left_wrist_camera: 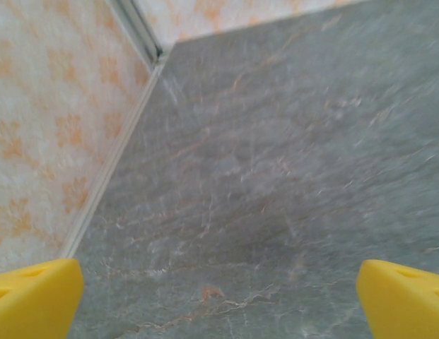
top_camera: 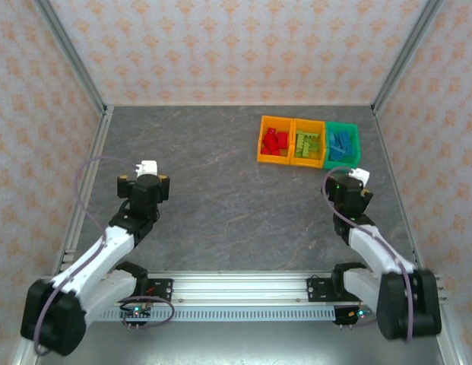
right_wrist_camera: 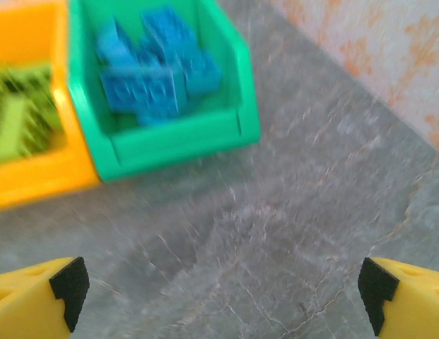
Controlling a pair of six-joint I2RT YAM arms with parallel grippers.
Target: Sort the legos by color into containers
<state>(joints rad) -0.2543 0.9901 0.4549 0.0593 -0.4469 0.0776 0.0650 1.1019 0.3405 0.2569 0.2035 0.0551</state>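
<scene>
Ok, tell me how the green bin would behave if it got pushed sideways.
The green bin looks like rigid plastic, so probably light and stiff. It sits flush against the orange bin, so the row would likely slide together. The blue legos lie loose inside and may rattle or shift.

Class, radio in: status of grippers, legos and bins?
Both open, empty: left gripper, right gripper. All legos in bins by color. Nothing in the way.

In the right wrist view, blur smears the lime legos (right_wrist_camera: pixel 18 116), and the orange container (right_wrist_camera: pixel 35 173) holding them runs off the left edge. The right end effector (right_wrist_camera: pixel 219 296) and the left end effector (left_wrist_camera: pixel 219 296) are cropped to yellow fingertips at the bottom corners. From above, the red legos (top_camera: pixel 275 141) are too small to count singly.
</scene>
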